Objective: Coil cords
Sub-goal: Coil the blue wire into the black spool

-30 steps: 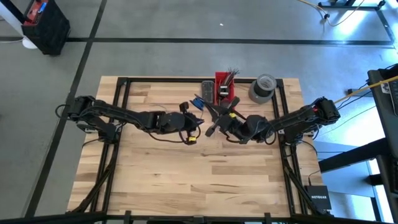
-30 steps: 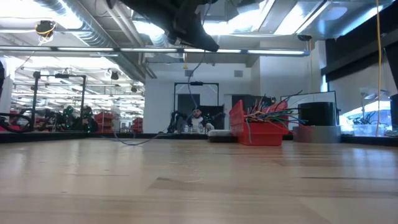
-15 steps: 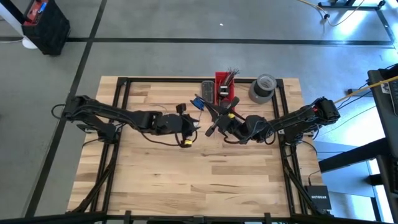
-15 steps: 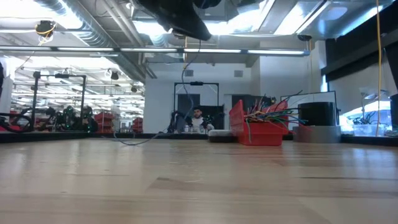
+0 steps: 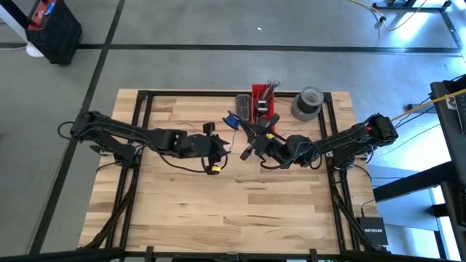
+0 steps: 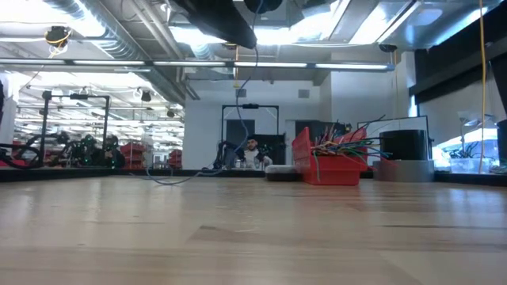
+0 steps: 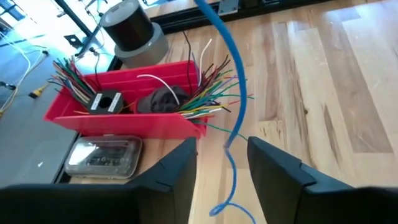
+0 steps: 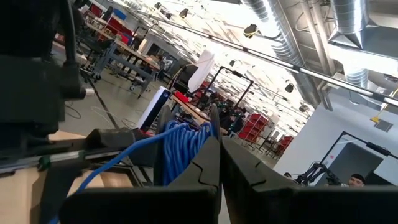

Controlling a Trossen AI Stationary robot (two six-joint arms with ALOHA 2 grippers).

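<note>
The blue cord (image 8: 186, 146) was largely coiled, its loops bunched at the tightly closed right gripper (image 5: 248, 151) above mid-table, while a loose tail (image 7: 235, 118) still hung between the open, empty fingers of the left gripper (image 5: 215, 155) at its nine o'clock, so winding looked unfinished.

Looking across your table, you see a workshop hall with silver ceiling ducts (image 6: 95, 20) upper left, bright strip lights (image 6: 380, 20) upper right, and grey concrete floor (image 5: 218, 25) around it.
</note>
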